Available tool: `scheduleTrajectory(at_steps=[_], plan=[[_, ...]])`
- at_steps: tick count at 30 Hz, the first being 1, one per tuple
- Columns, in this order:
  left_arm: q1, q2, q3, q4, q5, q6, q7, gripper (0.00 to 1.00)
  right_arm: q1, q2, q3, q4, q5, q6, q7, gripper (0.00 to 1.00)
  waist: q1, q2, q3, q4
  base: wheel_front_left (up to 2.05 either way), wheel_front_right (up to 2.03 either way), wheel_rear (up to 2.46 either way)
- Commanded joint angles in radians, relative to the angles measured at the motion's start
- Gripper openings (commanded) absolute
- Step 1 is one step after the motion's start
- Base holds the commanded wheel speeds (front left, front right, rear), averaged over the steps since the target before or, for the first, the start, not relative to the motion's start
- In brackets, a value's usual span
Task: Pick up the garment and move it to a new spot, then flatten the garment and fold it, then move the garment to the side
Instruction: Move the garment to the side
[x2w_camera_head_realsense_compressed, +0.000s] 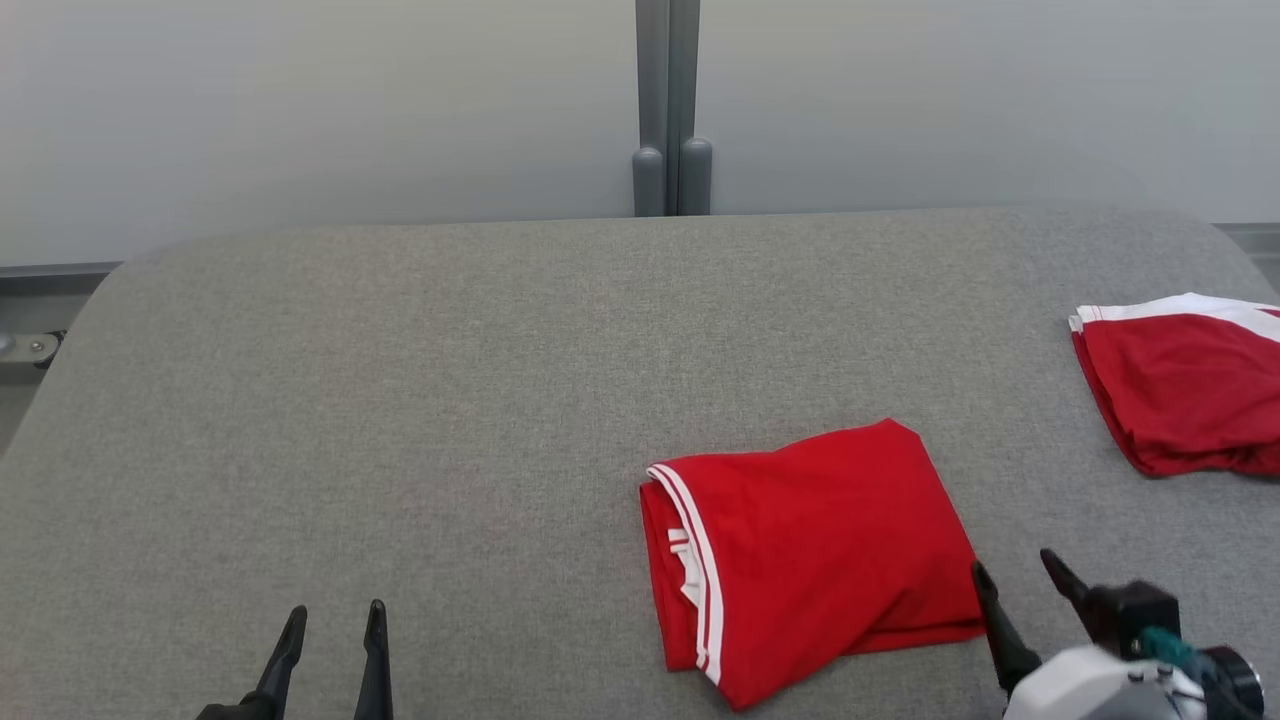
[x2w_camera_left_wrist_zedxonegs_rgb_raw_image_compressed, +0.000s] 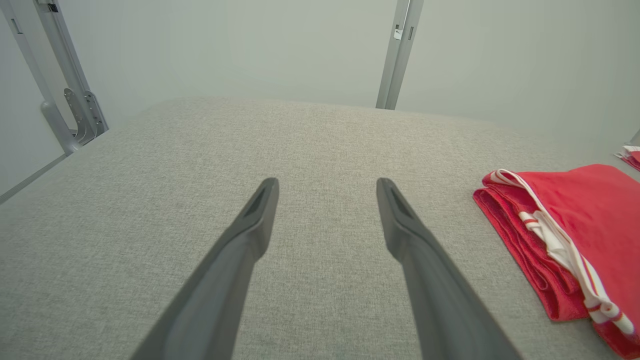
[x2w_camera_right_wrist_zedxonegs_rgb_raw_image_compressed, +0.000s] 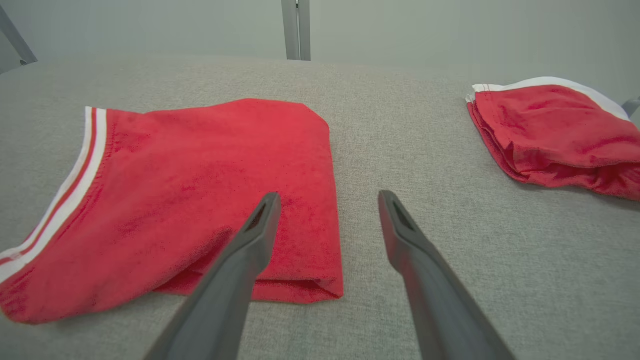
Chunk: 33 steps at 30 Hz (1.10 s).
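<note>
A red garment (x2w_camera_head_realsense_compressed: 815, 560) with white stripes along one edge lies folded on the grey table, right of centre and near the front; it also shows as the red garment (x2w_camera_left_wrist_zedxonegs_rgb_raw_image_compressed: 575, 240) and the red garment (x2w_camera_right_wrist_zedxonegs_rgb_raw_image_compressed: 190, 195). My right gripper (x2w_camera_head_realsense_compressed: 1012, 572) is open just off the garment's right edge, with its left finger over the cloth's near corner in the right wrist view and nothing held between the fingers; the same right gripper (x2w_camera_right_wrist_zedxonegs_rgb_raw_image_compressed: 327, 197) is seen from the wrist. My left gripper (x2w_camera_head_realsense_compressed: 335, 615) stands open at the front left, well away from the cloth; the left gripper (x2w_camera_left_wrist_zedxonegs_rgb_raw_image_compressed: 327, 185) holds nothing.
A second folded red garment (x2w_camera_head_realsense_compressed: 1185, 390) with a white band lies at the table's far right edge, also seen as the second garment (x2w_camera_right_wrist_zedxonegs_rgb_raw_image_compressed: 550, 130). A grey post (x2w_camera_head_realsense_compressed: 670, 110) rises behind the table's (x2w_camera_head_realsense_compressed: 400, 400) rounded back edge against a pale wall.
</note>
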Motion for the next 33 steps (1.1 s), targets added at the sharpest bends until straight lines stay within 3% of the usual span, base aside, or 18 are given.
scheduleTrajectory(at_steps=[1, 8, 11, 16, 25, 26, 33], plan=[[0.006, 0.002, 0.002, -0.009, -0.010, -0.004, -0.002, 1.00, -0.065, -0.019, 0.000, 0.017, 0.038, -0.002, 0.061, 1.00, 0.0000, -0.0001, 0.005, -0.003, 0.00, 0.00, 0.00], [0.022, 0.002, -0.009, -0.015, -0.031, -0.004, -0.002, 1.00, -0.255, -0.095, 0.125, 0.072, 0.206, -0.002, 0.396, 1.00, 0.0000, -0.0001, 0.033, -0.001, 0.00, 0.00, 0.00], [0.023, 0.002, -0.007, -0.010, -0.025, -0.004, -0.002, 1.00, -0.312, -0.117, 0.157, 0.124, 0.261, -0.002, 0.479, 1.00, 0.0000, -0.0001, 0.042, 0.007, 0.00, 0.00, 0.00], [-0.002, 0.002, -0.013, -0.005, -0.023, -0.004, -0.002, 1.00, -0.378, -0.118, 0.180, 0.240, 0.309, -0.002, 0.524, 1.00, 0.0000, -0.0001, 0.062, 0.025, 0.00, 0.00, 0.00], [-0.032, 0.002, -0.012, -0.006, -0.022, -0.004, -0.002, 1.00, -0.452, -0.054, 0.218, 0.414, 0.435, -0.001, 0.552, 0.98, 0.0000, -0.0001, 0.098, 0.035, 0.00, 0.00, 0.00], [-0.034, 0.002, -0.013, -0.005, -0.022, -0.004, -0.002, 1.00, -0.453, -0.052, 0.230, 0.418, 0.463, -0.001, 0.550, 0.00, 0.0000, -0.0001, 0.099, 0.036, 0.00, 0.00, 0.00], [-0.025, 0.001, -0.015, -0.018, -0.036, 0.009, -0.002, 1.00, -0.520, -0.120, 0.383, 0.321, 0.589, -0.001, 0.509, 0.00, 0.0000, -0.0001, 0.109, -0.048, 0.00, 0.00, 0.00]])
